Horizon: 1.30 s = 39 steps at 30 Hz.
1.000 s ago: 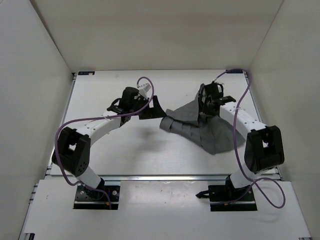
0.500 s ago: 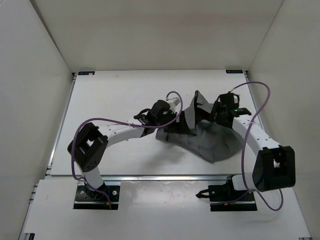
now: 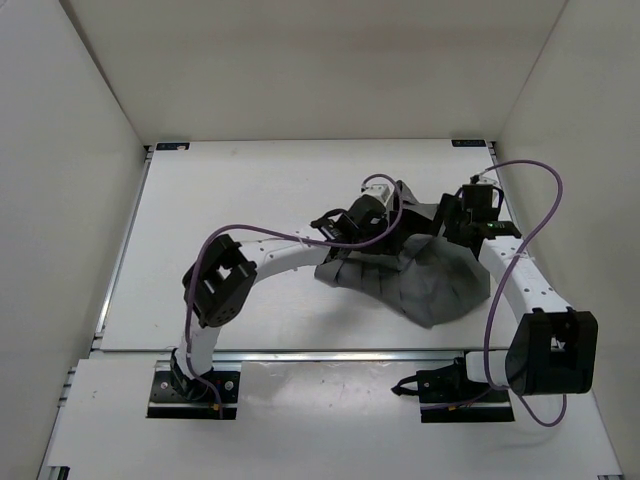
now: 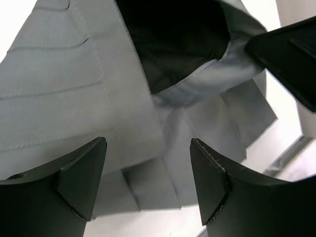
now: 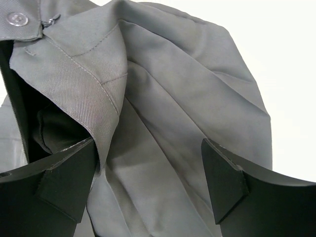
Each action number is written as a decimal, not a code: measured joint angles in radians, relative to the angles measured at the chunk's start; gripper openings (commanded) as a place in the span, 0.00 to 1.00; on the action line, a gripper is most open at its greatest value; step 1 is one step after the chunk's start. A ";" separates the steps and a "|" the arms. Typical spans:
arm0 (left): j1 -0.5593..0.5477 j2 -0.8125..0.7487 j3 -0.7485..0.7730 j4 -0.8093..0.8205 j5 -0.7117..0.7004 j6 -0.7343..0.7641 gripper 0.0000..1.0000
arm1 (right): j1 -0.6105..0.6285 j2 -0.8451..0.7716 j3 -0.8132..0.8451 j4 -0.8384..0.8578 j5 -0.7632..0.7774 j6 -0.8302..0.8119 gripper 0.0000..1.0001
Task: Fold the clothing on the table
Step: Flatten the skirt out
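The left gripper (image 4: pixel 148 150) is held open just above the clothing (image 3: pixel 425 285), and nothing is pinched between its fingers (image 4: pixel 79 173). A raised fold with a dark hollow is seen just ahead of it. The right gripper (image 5: pixel 148 148) is held open too, and nothing is gripped by it. A stiff band edge with a small button (image 5: pixel 17 18) is stood up beside one of its fingers. Both grippers are placed close together over the far side of the heap, likely so that the raised band can be picked up and brought over. The clothing is left bunched and creased on the worktop (image 3: pixel 220 200), under the grippers and spread from there toward the arm bases. Much bare worktop is seen to the left of the left gripper and beyond both grippers, so the cloth could be pulled flat there. Less room is found to the right of the right gripper, where the worktop's edge and the side wall (image 3: pixel 570 120) are near.
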 measured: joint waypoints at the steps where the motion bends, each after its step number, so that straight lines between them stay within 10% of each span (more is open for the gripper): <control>1: -0.008 0.020 0.033 -0.021 -0.021 0.007 0.79 | -0.001 0.003 -0.001 0.007 -0.006 -0.002 0.81; 17: -0.061 0.126 0.137 -0.161 -0.213 0.124 0.71 | -0.020 0.029 -0.011 0.041 -0.051 -0.013 0.81; 24: -0.060 0.152 0.154 -0.174 -0.239 0.152 0.00 | -0.021 0.029 -0.011 0.041 -0.051 -0.013 0.80; 39: 0.032 -0.150 -0.170 -0.204 -0.179 0.197 0.00 | -0.105 0.068 0.047 0.025 -0.061 -0.007 0.74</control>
